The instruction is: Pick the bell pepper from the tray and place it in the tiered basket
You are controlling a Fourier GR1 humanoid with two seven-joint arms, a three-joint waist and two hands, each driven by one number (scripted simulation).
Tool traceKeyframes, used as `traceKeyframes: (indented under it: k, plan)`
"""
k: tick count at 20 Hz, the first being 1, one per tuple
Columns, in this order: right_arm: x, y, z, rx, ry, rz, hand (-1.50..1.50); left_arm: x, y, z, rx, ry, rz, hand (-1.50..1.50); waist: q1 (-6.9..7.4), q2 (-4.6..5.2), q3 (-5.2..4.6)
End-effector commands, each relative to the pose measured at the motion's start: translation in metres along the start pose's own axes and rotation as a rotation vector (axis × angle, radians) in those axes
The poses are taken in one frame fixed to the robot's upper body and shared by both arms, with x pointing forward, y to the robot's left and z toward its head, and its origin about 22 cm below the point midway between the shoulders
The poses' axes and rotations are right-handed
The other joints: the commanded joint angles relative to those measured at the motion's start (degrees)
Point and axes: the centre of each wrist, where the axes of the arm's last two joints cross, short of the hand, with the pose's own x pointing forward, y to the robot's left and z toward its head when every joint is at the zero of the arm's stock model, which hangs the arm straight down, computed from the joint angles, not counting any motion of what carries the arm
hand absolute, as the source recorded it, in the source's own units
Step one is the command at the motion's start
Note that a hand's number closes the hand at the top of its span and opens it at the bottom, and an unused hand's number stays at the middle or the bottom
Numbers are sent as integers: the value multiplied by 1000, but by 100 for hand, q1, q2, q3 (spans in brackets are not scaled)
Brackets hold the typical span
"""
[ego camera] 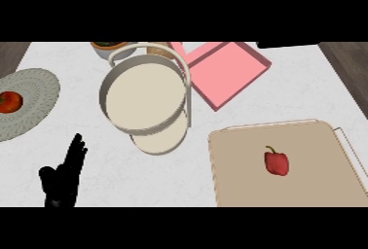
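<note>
A red pepper [277, 162] lies on its side near the middle of a tan tray [237, 189], stem pointing up the view, with bare tray all round it and nothing touching it. That open lie leaves room to come down on it from above. The tray sits at the right of the white table [86, 146], at its near edge.

Just left of the tray stands the tiered basket [144, 95], its two pale round tiers stacked and offset, the upper one larger in view and bare. Being so near the tray, it makes for a short carry. A pink square box [226, 73] rests just beyond, between basket and tray. At far left a grey round mat [36, 97] carries a tomato [9, 102], well apart from the work.

Only the left hand [63, 177] shows, at lower left, fingers straight, pressed together and pointing up, holding nothing; it looks to be resting. The right hand is out of view, though the pepper lies on its side. The pick appears not yet begun.
</note>
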Motion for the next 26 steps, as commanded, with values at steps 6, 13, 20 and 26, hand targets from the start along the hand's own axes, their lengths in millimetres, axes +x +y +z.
traceKeyframes:
  k: [6,13,20,26]
  plan:
    - [36,-55,56,309,240,401,-150,13,-28,-6,-68,-27,-43,0,423,82,-37]
    - [77,-51,76,331,287,770,-150,6,-27,-1,-111,-35,-60,0,660,129,-43]
    - [101,2,86,243,310,883,-150,6,-35,-7,-113,-20,-56,0,667,96,-23]
    - [87,51,83,262,311,990,-150,11,-41,-12,-111,-14,-66,0,621,73,-14]
